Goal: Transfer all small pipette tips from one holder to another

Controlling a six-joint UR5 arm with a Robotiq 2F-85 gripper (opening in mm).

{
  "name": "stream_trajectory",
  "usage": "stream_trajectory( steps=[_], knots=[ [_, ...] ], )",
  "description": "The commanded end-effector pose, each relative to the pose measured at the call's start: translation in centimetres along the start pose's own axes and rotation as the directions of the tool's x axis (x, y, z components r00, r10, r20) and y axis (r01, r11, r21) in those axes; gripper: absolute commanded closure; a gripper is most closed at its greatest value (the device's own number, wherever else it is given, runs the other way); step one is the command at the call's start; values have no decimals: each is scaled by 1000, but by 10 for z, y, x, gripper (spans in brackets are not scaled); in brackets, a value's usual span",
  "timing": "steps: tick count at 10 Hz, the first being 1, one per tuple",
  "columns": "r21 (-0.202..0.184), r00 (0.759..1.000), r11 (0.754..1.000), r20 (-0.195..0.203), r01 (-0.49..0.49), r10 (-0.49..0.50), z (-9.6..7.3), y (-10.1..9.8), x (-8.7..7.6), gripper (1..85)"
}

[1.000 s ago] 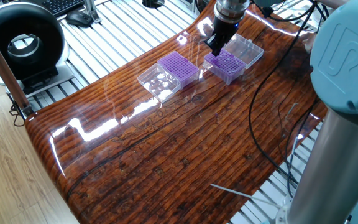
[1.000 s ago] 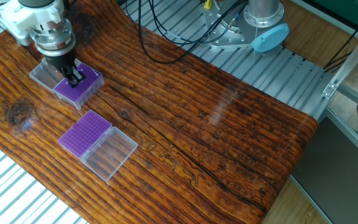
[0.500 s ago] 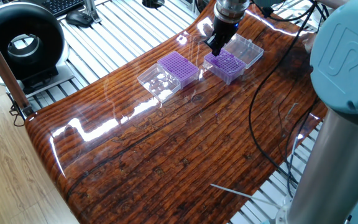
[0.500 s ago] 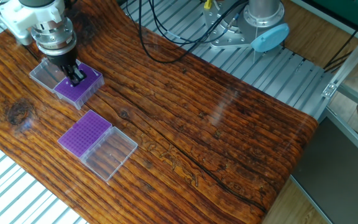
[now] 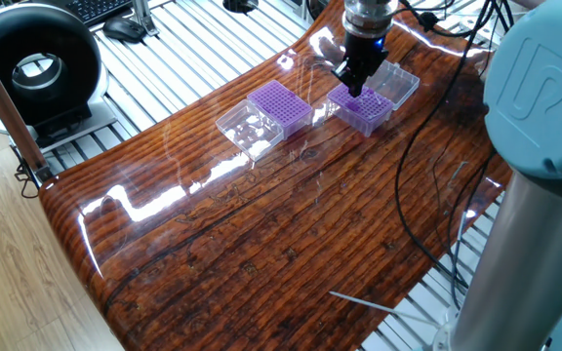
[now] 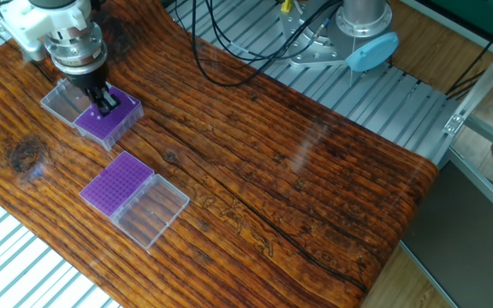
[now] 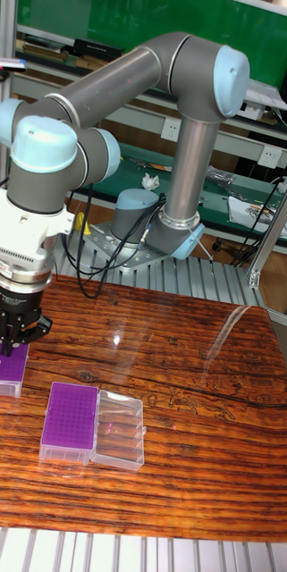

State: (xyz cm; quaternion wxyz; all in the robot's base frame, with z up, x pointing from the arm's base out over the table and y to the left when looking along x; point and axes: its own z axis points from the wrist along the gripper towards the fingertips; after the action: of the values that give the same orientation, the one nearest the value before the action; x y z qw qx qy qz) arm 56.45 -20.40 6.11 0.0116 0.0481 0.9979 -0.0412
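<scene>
- Two purple boxes sit on the desk, each with a clear hinged lid lying open beside it.
- The far purple box lies under the claw, its clear lid touching its far side.
- The near purple box stands well apart from the claw, with its own clear lid beside it.
- The dense dotted grid on the box tops is holes; a few small white pipette tips show on the far box.
- One claw, pointing straight down, with its fingertips at the top of the far box. Its fingers look close together; I cannot tell whether they hold a tip.
- One grey robot arm with pale blue joint caps reaches over the desk.
- The desk is glossy dark wood with strong grain and bright glare patches, resting on slatted metal.
- Black cables trail over one edge.
- A round black device stands on the slatted metal beside the desk.
- Green panels line the back of the room.
</scene>
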Motion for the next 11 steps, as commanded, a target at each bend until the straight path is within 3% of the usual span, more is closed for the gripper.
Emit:
stream_trajectory(
  steps=[1,4,5,7,9,11],
  knots=[
    [24,999,1000,46,13,-14,-9,-1,-13,847],
    [39,986,998,160,49,-55,-17,2,-44,847],
    [68,977,996,201,63,-76,-21,-2,-55,847],
    [72,968,995,236,69,-84,-26,0,-65,847],
    [45,963,997,260,67,-77,-25,9,-77,847],
    [44,955,996,283,78,-87,-26,13,-89,847]
  ],
)
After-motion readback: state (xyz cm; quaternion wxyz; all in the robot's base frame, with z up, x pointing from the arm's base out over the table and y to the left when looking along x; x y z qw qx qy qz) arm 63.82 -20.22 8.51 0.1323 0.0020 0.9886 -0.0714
